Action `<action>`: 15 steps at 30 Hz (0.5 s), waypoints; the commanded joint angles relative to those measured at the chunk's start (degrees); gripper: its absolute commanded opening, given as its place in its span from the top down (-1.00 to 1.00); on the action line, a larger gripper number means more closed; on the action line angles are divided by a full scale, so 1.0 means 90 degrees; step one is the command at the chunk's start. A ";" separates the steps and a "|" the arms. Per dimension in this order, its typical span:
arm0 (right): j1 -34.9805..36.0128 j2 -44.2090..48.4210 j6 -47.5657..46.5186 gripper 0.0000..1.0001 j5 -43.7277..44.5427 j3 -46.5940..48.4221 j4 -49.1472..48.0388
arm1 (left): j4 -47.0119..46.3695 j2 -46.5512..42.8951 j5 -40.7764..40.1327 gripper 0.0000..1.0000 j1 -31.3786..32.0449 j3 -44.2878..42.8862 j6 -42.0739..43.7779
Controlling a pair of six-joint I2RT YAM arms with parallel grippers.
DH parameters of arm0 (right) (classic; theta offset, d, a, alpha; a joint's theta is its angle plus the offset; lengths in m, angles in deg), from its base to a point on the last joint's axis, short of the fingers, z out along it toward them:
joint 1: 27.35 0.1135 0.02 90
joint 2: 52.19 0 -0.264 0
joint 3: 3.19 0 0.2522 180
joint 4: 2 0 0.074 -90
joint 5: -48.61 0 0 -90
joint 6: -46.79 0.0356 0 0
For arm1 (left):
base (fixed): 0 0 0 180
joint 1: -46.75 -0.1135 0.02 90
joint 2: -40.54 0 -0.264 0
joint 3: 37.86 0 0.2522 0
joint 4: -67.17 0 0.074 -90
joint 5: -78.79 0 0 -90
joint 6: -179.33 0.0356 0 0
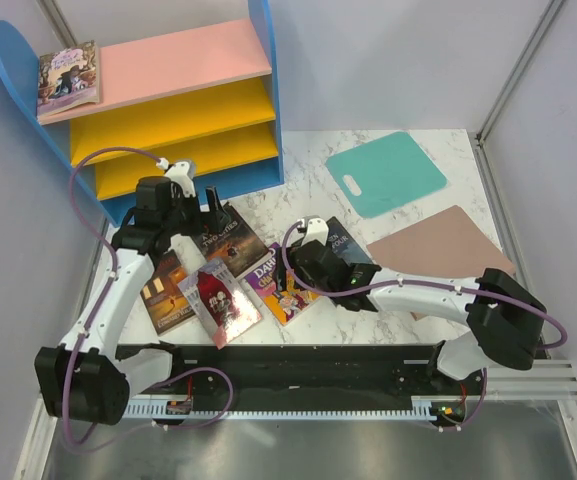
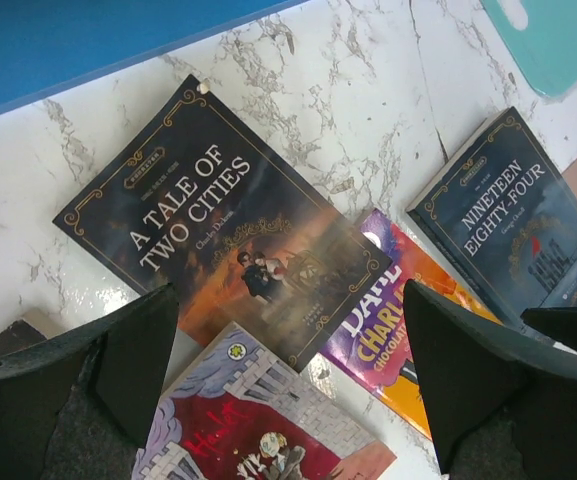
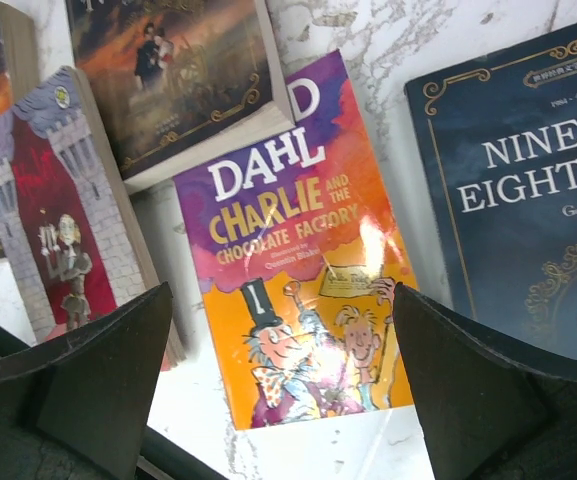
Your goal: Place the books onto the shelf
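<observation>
Space shows between the left fingers (image 2: 118, 360), spread wide and holding nothing above A Tale of Two Cities (image 2: 218, 230) and the red castle-cover book (image 2: 258, 420) that overlaps its lower corner. The right fingers (image 3: 88, 380) are equally wide and empty over Charlie and the Chocolate Factory (image 3: 298, 260), with Nineteen Eighty-Four (image 3: 518, 200) just to its right. In the top view these books lie fanned at the centre of the marble desk (image 1: 308, 165), with a brown-orange book (image 1: 163, 295) at the left end. The shelf (image 1: 198, 110) fills the upper left, and one paperback (image 1: 68, 80) lies on its pink top board. A teal mat (image 1: 386, 172) and a pinkish-brown mat (image 1: 438, 250) lie at right.
</observation>
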 commanded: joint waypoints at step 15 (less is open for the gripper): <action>0.0180 -0.0697 0.0414 -0.96 -0.1391 -0.0322 -0.2248 | 0.1563 0.0169 0.0985 -0.92 -0.0665 0.0002 -0.1318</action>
